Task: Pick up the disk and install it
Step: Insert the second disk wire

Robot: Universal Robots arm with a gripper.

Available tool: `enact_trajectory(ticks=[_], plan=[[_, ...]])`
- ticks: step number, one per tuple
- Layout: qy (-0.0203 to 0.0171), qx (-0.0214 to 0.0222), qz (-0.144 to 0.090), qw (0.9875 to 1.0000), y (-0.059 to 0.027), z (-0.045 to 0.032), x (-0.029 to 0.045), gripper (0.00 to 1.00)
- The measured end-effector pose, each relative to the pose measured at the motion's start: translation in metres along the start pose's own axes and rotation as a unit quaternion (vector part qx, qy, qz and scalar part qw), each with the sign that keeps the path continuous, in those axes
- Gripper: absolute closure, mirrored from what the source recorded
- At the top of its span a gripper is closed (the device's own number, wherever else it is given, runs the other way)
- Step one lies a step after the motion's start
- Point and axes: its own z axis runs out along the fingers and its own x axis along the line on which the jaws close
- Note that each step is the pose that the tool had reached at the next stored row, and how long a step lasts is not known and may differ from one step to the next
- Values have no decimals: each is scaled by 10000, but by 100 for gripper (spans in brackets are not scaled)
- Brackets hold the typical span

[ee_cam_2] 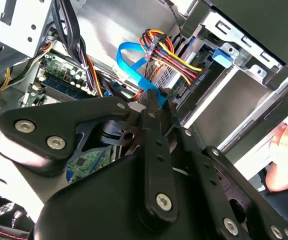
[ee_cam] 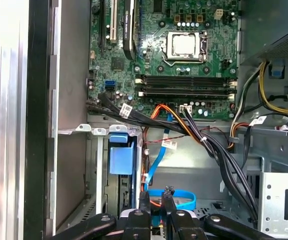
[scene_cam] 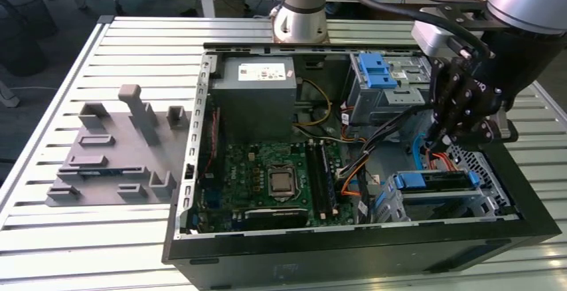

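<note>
The disk (scene_cam: pixel 434 181) lies in the drive bay at the near corner of the open computer case (scene_cam: pixel 354 251), on the exterior view's right, with its blue bracket facing up. In the first wrist view the blue bracket tab (ee_cam: pixel 121 160) sticks out of the bay. My gripper (scene_cam: pixel 440 138) hangs just above and behind that bay, fingers pointing down among the cables. In the first wrist view the gripper (ee_cam: pixel 156 200) is slightly open, with nothing between its fingertips and a blue cable behind them. The second wrist view shows the gripper (ee_cam_2: pixel 151 97) from the side.
A grey slotted stand (scene_cam: pixel 115 158) sits on the slatted table at the exterior view's left. Inside the case are the grey power supply (scene_cam: pixel 257 82), the motherboard (scene_cam: pixel 275 178), a second blue-clipped cage (scene_cam: pixel 381 75) and bundled cables (ee_cam: pixel 204 140). A person's hand (ee_cam_2: pixel 286 150) is beside the case.
</note>
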Motion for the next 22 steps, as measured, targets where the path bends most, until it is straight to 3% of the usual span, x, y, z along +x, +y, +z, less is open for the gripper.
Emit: enact_trajectory(ticks=[7,11,16,22], plan=[[-3,1,-21,10000,0,13,1,84],[-78,4,-55,10000,11,16,29,84],[-97,7,-81,9999,20,40,79,84],[-131,30,-81,9999,20,122,135,84]])
